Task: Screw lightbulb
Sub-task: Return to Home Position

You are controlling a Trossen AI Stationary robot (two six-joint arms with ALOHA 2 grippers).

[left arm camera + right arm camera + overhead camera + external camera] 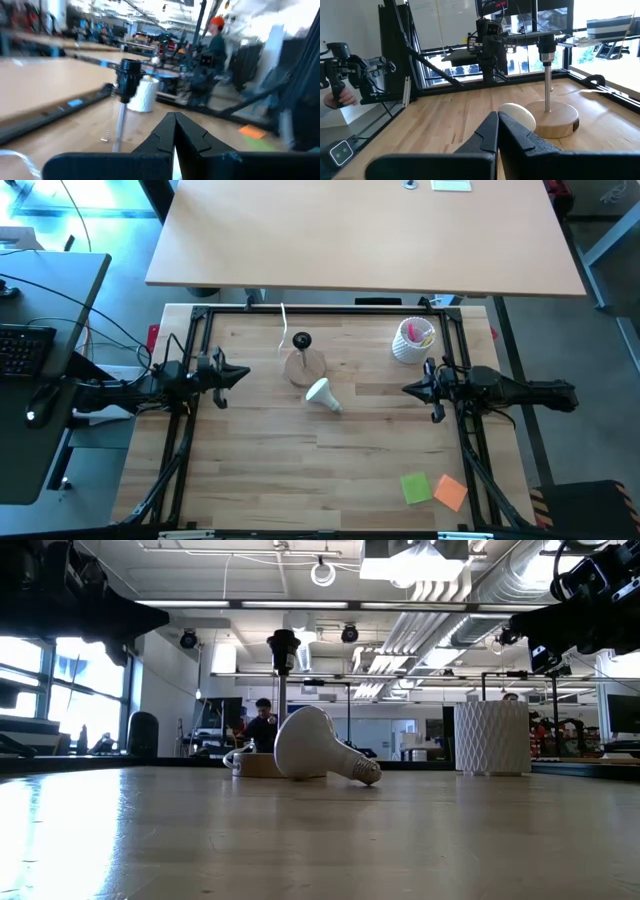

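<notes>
Bulb (323, 394) lies on counter (260, 465) just beside lamp (304, 366), maybe touching its base; socket (301, 340) empty. Left gripper (243, 374) and right gripper (408, 389) closed, empty, well off lamp. Screwing not done.

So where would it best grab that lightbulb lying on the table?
Probably the cone-shaped neck, from straight above, pinching across it. The lightbulb lies on its side, globe head next to the wooden lamp base, screw end pointing away, so the neck is narrow and clear on both sides.
</notes>
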